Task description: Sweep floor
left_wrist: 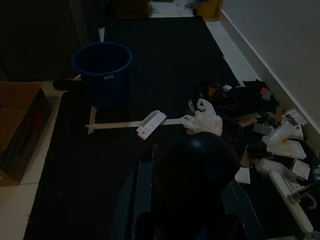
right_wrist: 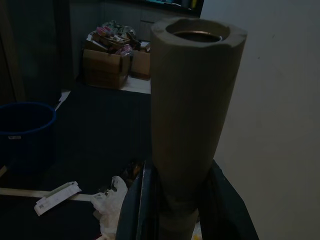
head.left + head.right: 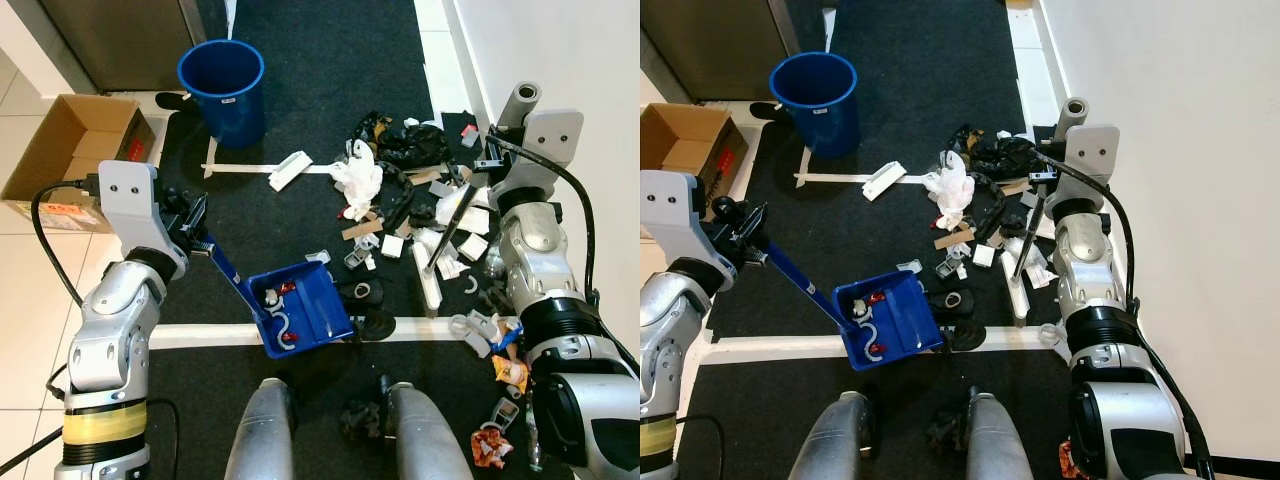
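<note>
Left eye view: my left gripper [image 3: 193,228] is clamped on the handle of one blue dustpan [image 3: 298,308], whose long axis slants from my fingers down toward my legs, its tray holding a few scraps. My right gripper [image 3: 492,160] is closed around one broom [image 3: 448,227], its grey handle end [image 2: 192,95] sticking up past my fingers and its head down in the litter pile [image 3: 410,190]. One blue bucket [image 3: 223,88] stands well beyond my left gripper.

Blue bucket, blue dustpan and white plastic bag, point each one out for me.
blue bucket [image 3: 222,68], left eye view, on its rim.
blue dustpan [image 3: 318,312], left eye view, on the bare floor of its tray.
white plastic bag [image 3: 360,180], left eye view, on its crumpled middle.
</note>
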You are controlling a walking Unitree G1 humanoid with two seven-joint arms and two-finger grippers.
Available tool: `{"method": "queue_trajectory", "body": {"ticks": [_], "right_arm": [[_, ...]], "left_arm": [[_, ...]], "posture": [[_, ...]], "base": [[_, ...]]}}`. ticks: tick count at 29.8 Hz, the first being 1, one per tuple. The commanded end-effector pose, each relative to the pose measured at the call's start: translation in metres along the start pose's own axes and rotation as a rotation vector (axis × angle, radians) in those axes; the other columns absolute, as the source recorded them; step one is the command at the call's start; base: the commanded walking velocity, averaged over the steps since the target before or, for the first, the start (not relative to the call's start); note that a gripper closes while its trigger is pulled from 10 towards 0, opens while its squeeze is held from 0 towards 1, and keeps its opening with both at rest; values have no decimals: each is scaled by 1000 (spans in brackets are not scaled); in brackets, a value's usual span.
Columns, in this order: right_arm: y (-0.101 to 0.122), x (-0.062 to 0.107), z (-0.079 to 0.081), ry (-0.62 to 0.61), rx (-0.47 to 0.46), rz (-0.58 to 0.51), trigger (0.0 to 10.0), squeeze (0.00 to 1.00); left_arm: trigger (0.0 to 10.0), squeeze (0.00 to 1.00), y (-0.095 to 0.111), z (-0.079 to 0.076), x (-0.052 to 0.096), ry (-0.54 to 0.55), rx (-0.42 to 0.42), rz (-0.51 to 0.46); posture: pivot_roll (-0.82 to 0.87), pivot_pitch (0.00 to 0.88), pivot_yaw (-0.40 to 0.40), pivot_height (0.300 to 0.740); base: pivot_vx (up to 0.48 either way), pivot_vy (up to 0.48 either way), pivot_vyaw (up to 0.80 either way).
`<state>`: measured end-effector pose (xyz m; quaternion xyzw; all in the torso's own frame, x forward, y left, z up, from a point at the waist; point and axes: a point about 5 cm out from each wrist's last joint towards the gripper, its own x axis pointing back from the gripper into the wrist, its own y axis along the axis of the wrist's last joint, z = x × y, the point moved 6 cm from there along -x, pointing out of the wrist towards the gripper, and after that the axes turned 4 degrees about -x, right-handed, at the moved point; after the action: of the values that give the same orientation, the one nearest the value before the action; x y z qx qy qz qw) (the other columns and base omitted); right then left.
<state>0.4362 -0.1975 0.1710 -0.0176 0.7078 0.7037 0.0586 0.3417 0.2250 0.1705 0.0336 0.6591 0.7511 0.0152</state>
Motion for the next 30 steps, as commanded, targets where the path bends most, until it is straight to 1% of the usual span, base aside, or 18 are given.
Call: {"method": "queue_trajectory", "body": {"ticks": [1,10,30], "right_arm": [[8,-1,-1,-4,-10,-38,10000,0],[8,-1,-2,-8,-11,-40,10000,0],[8,-1,-1,-8,-15,-41,10000,0]], "left_arm": [[10000,0,16,-7,0,-4,-7,-62],[10000,0,18,-9,-1,-8,-2,-67],[10000,0,21,-8,-2,-10,-2,-71]], "posture": [[7,160,-31,740],[10,163,-28,740],[11,164,-27,740]], "base": [[0,0,0],[0,0,0],[-319,0,0]]}}
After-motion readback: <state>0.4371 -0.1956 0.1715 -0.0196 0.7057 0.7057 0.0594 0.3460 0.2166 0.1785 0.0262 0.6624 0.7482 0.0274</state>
